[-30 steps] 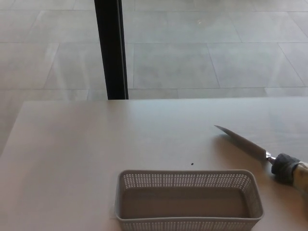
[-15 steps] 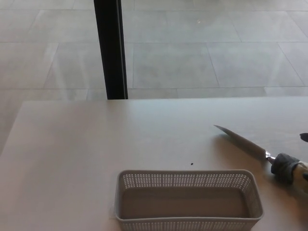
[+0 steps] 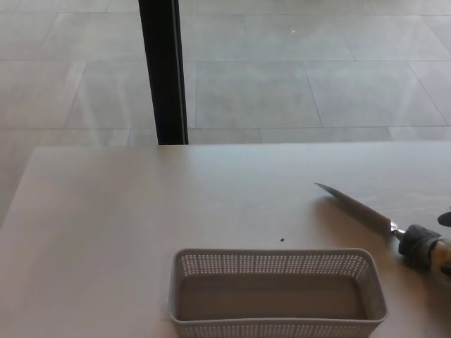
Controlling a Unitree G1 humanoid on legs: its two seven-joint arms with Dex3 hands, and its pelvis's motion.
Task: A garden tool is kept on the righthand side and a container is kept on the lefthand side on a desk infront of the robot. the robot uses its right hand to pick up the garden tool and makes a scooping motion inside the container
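A narrow garden tool lies flat on the desk at the right, its long silvery blade (image 3: 356,206) pointing up-left. Its dark grip (image 3: 418,245) and pale handle end run off the right edge of the head view. A grey perforated container (image 3: 276,287) stands at the desk's near edge, left of the tool, and nothing shows inside it. Only a small dark tip of my right hand (image 3: 446,218) shows at the right edge, just above the tool's grip and apart from it. My left hand is out of sight.
The pale desk (image 3: 141,211) fills the lower picture, its far edge running across the middle. Beyond it is a tiled floor with a black upright post (image 3: 163,70) at the back left. A tiny dark speck (image 3: 282,239) sits behind the container.
A dark tip of my right hand has come in at the right edge and moved down toward the tool's grip. The tool and the container have stayed put.
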